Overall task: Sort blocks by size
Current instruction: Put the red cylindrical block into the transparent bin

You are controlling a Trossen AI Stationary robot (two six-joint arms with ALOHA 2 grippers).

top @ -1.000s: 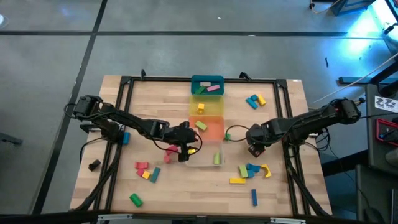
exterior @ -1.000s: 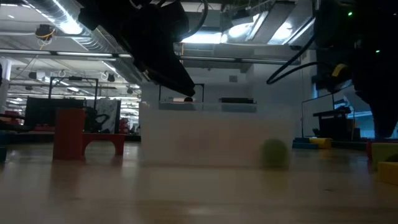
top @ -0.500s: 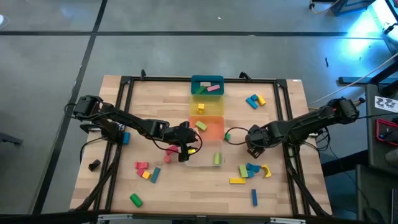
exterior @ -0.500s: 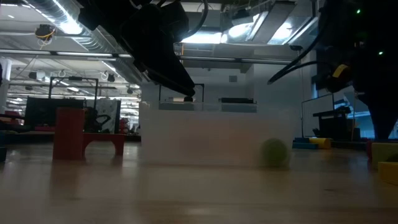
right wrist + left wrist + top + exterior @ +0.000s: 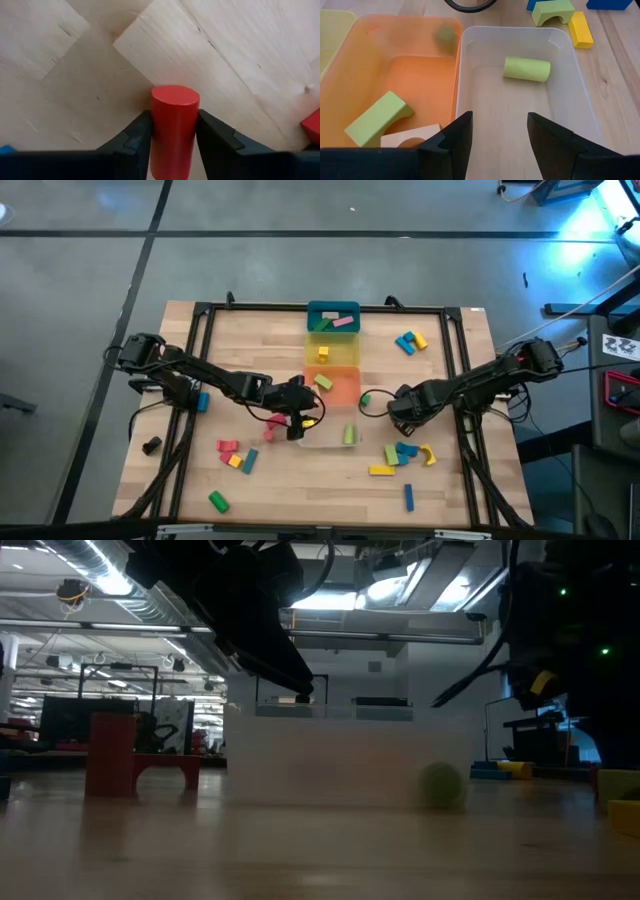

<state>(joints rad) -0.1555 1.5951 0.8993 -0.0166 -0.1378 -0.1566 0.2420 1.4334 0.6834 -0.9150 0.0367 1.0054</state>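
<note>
Right pincer [image 5: 392, 408]: I have it clamped on a red wooden cylinder [image 5: 173, 127], one finger pressed to each side; the wrist view shows bare tabletop [image 5: 240, 55] past it.
Right arm change: against the frame a second ago, I see the pincer has lowered a little toward the tabletop, still just right of the orange translucent square bin [image 5: 343, 387]; it now sits near a small green block [image 5: 366, 396].
Left pincer [image 5: 297, 423]: I hold it with its fingers [image 5: 456, 141] spread apart and nothing between them, at the left edge of the clear plastic bin [image 5: 328, 438]; it has not shifted across the three moments.
Clear bin contents: a light green cylinder [image 5: 526, 68] lies on its side inside.
Orange bin contents: a light green arch block [image 5: 376, 118] and a tan arch block [image 5: 412, 135] lie touching each other.
Loose blocks: a red arch block [image 5: 131, 753] stands upright left of the clear bin in the low view; a mixed group of blue, green and yellow blocks [image 5: 405, 455] lies right of the clear bin, another of red, yellow and teal blocks [image 5: 236, 455] to its left; all unchanged.
</note>
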